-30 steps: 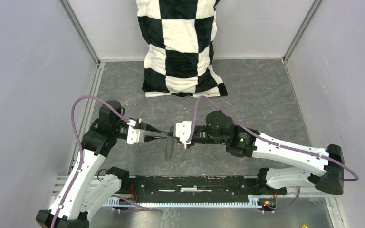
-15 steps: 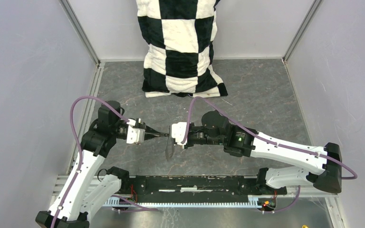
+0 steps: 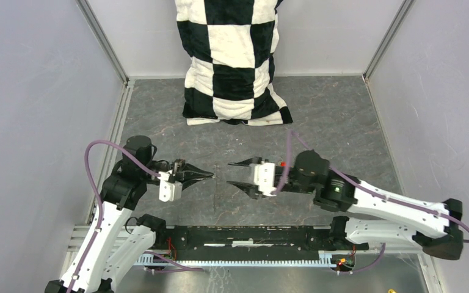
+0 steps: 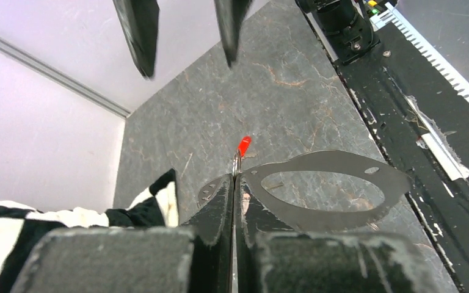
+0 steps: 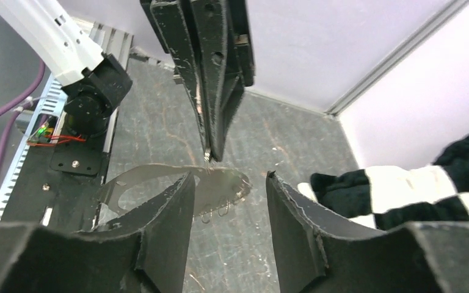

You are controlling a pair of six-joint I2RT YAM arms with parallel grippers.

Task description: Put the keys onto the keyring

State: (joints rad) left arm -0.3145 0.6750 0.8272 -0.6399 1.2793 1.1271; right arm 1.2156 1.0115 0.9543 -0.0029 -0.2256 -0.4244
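Near the middle of the overhead view, the left pincer [image 3: 206, 175] is closed tip to tip. The right pincer [image 3: 229, 173] faces it just apart, jaws spread and gripping nothing. From up there, what the left one holds is barely a thin line. The left wrist view makes it plain: the keyring [image 4: 327, 189], a flat silvery oval, is pinched at its edge over the bench [image 4: 293, 91]. A red key [image 4: 243, 146] shows just past the tips; whether it sits on the ring I cannot tell. The right wrist view alone shows small links [image 5: 215, 210] hanging beneath the ring.
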